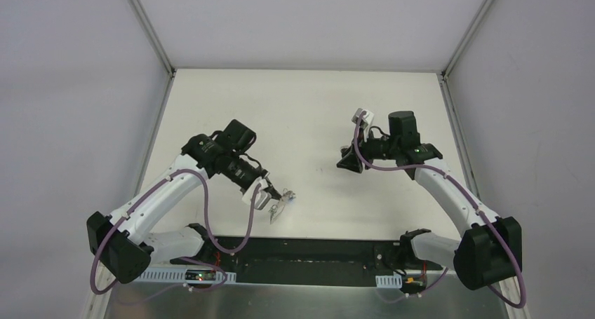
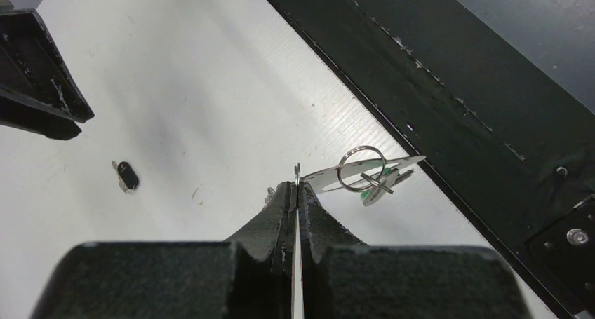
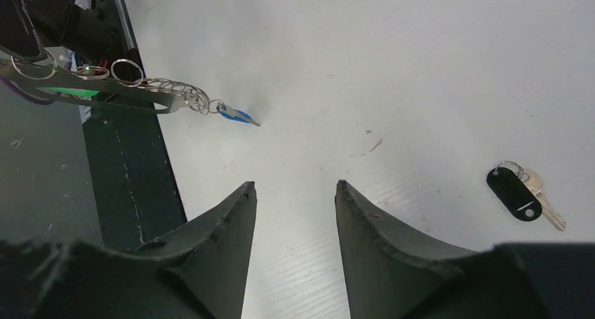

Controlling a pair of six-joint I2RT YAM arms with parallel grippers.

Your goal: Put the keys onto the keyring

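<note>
My left gripper [image 1: 272, 201] [image 2: 297, 187] is shut on a metal ring of the keyring [image 2: 361, 168], held well above the table near its front edge. The grey-beige strap [image 3: 91, 87] sticks out sideways, with a green key [image 2: 373, 193] at its ring. Its chain [image 3: 182, 91] ends in a blue key [image 3: 235, 113] whose tip hangs above the table. A black key [image 3: 519, 193] [image 2: 127, 175] lies loose on the white table. My right gripper [image 1: 342, 162] [image 3: 295, 186] hovers open and holds nothing, with the black key to its right in the wrist view.
A black rail [image 1: 302, 252] [image 2: 456, 73] [image 3: 133, 179] runs along the table's near edge, close beside the held keyring. White walls enclose the table [image 1: 295, 109] at the back and both sides.
</note>
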